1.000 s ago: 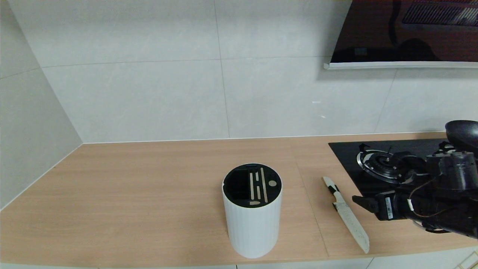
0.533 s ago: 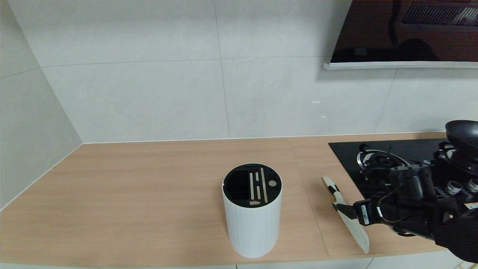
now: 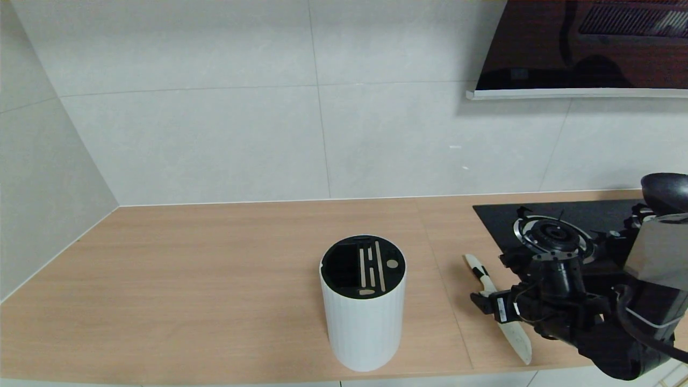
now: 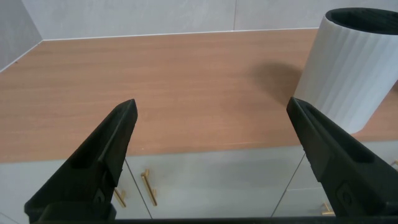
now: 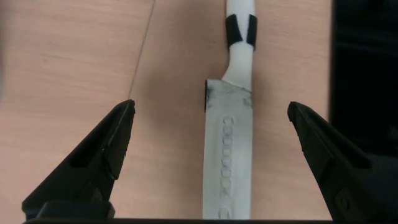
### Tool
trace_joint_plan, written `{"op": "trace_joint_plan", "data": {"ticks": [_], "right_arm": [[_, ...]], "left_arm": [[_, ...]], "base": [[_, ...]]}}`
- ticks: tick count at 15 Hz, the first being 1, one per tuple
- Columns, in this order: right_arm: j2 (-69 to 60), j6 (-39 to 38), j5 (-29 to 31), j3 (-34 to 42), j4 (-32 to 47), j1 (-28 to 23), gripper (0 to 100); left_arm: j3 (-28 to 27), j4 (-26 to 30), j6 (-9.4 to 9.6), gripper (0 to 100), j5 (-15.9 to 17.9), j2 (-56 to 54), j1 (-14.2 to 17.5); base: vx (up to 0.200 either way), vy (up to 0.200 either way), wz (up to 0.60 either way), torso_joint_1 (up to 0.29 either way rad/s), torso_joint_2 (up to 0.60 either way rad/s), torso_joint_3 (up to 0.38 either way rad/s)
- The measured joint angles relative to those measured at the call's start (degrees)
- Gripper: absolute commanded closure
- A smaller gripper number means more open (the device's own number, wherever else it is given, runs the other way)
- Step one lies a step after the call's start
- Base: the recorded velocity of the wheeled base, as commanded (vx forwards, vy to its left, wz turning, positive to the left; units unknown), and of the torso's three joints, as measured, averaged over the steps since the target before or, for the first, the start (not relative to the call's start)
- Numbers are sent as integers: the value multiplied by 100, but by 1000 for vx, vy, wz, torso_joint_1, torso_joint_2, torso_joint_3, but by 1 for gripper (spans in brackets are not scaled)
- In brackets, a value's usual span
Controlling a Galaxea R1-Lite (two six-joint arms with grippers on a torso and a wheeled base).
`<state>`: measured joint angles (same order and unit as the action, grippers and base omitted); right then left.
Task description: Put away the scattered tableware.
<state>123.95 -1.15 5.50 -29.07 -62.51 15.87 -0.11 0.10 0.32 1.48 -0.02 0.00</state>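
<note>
Kitchen counter with one item of tableware lying out. A white-bladed knife (image 3: 517, 338) (image 5: 231, 155) is lying flat on the wooden counter (image 3: 215, 269), between a holder (image 3: 364, 317) and the black stove (image 3: 553, 236). Its handle is pointing toward the tiled wall (image 3: 215, 134) and its blade tip is resting near the counter's front edge. The holder, a white ribbed cylinder with a slotted black top, is standing upright, well apart from the knife.

The right gripper (image 3: 492, 303) (image 5: 210, 109) is hovering just above the knife where blade meets handle. Its fingers are spread wide, one on either side of the knife, and are gripping nothing. The left gripper (image 4: 211, 106) is hanging in front of the counter's edge, above the cabinet doors (image 4: 205, 180), with its fingers likewise spread wide and holding nothing. The holder (image 4: 348, 68) is standing just beyond one of its fingers.
</note>
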Motion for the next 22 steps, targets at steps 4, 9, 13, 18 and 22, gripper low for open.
{"op": "trace_joint_plan", "data": {"ticks": [4, 9, 13, 18, 22], "right_arm": [[374, -38, 5, -133, -88, -111, 0], [703, -40, 16, -245, -394, -196, 0], [918, -35, 172, -317, -517, -201, 0], [1053, -35, 180, -380, -561, -207, 0], [1080, -35, 180, -396, -558, -210, 0]], "left_arm": [[1, 0, 0, 0, 2, 0, 0], [1, 0, -2, 0, 2, 0, 0], [1, 0, -2, 0, 2, 0, 0], [1, 0, 0, 0, 0, 0, 0], [1, 0, 1, 0, 0, 0, 0]], "base": [[0, 0, 0, 0, 0, 0], [0, 0, 0, 0, 0, 0], [0, 0, 0, 0, 0, 0], [0, 0, 0, 0, 0, 0], [0, 0, 0, 0, 0, 0]]}}
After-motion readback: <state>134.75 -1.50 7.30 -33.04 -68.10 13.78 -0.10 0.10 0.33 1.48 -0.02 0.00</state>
